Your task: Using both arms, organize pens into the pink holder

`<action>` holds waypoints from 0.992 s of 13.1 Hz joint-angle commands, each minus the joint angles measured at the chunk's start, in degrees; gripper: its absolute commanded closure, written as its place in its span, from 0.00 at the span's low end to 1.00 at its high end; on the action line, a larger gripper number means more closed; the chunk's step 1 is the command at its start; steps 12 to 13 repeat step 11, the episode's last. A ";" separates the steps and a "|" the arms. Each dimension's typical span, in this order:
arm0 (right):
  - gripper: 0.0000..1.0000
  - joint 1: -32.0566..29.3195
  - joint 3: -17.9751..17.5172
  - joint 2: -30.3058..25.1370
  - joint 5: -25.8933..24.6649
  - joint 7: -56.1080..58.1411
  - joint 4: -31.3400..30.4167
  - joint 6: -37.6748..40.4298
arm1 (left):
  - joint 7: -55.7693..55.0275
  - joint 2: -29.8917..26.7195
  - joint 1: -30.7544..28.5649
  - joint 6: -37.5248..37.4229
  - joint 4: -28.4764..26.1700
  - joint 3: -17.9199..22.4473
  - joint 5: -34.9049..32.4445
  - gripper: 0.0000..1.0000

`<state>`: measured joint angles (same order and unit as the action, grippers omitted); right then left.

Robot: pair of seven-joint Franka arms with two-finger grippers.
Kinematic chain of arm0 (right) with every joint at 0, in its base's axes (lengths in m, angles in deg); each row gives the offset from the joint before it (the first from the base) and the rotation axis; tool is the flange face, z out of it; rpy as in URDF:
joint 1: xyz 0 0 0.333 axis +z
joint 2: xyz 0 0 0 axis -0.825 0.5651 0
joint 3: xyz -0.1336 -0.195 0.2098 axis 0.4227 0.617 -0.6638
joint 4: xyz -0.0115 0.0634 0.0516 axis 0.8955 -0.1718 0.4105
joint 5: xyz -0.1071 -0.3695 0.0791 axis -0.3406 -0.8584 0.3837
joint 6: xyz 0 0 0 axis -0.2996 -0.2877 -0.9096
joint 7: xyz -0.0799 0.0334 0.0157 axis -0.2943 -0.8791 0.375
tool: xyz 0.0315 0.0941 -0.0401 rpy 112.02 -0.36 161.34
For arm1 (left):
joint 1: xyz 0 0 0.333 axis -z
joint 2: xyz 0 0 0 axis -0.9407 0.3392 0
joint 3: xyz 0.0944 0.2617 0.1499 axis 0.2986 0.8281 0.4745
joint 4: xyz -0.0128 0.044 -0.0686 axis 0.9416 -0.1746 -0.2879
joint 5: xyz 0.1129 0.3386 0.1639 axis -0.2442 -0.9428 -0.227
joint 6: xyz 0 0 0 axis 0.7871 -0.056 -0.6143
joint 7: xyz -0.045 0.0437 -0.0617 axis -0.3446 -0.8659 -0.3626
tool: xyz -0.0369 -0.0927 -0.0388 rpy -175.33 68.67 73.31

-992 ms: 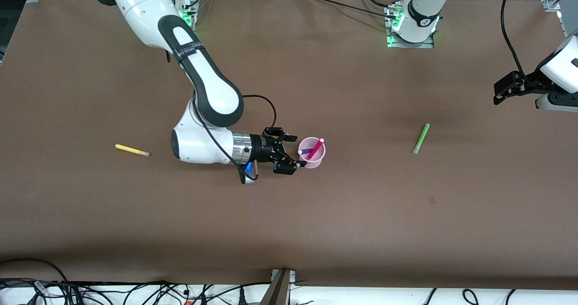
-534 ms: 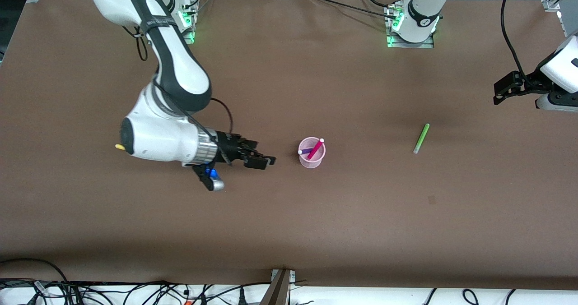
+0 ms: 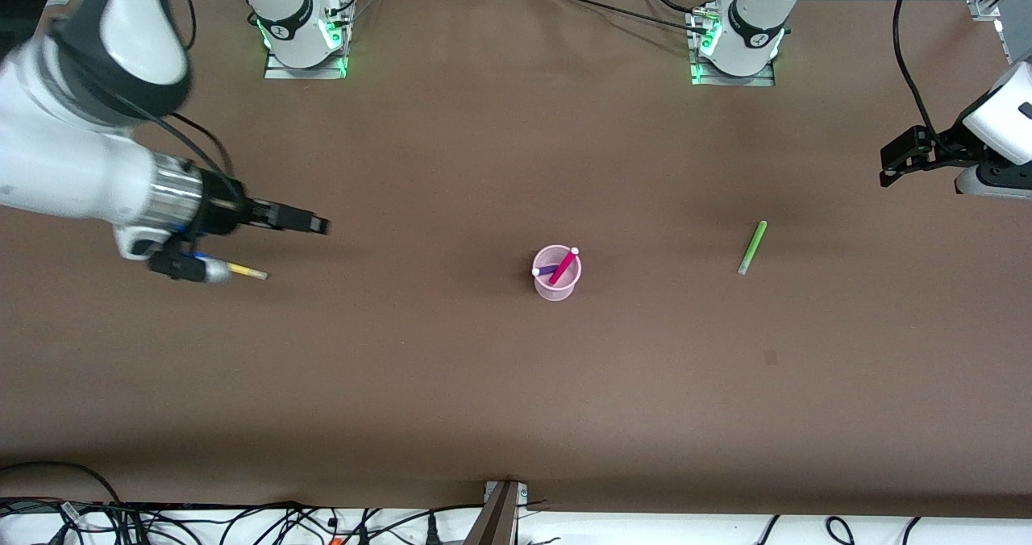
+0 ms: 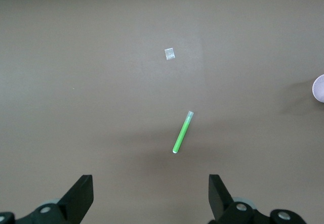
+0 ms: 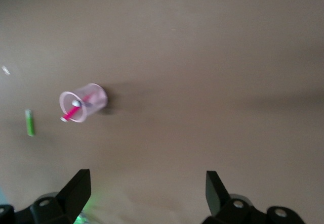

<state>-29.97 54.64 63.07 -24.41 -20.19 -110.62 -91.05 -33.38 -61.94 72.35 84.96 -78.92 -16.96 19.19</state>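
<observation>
Two pens already standing in the pink holder (image 3: 555,274) at mid-worktop: magenta pen (image 3: 563,265) leaning on the rim, purple pen (image 3: 547,271) mostly sunk inside, white tips up. Two more lying flat on the worktop (image 3: 484,384), each toward a different arm's end, presumably so that each arm takes one.

Yellow pen (image 3: 244,271) toward the right arm's end, partly hidden under the right wrist. Right hand (image 3: 310,224) over bare worktop close by that pen, fingers spread wide and empty in the right wrist view, pointing toward the holder; likely lining up to pick up the yellow one.

Green pen (image 3: 752,247) toward the left arm's end, well apart from the holder, lying slantwise. Left hand (image 3: 899,158) raised at the worktop's edge, fingers wide apart and empty, green pen centred between them in the left wrist view. Waiting, probably, with its own pen ready in sight.
</observation>
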 commanded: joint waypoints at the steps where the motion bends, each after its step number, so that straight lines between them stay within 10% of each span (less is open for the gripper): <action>1: 0.00 1.28 -0.61 -8.74 -13.30 3.48 -5.07 1.35 | 0.12 0.17 -0.15 -1.38 1.57 -0.03 1.05 0.00; 8: 0.00 -10.83 -16.06 -19.24 -28.12 7.17 -9.67 1.18 | -1.82 0.35 -0.24 -4.35 1.48 -0.29 5.70 0.00; 13: 0.00 -11.11 -15.99 -17.39 -28.39 7.70 -6.75 1.53 | -2.17 0.78 -0.07 -12.53 1.92 -2.30 8.85 0.00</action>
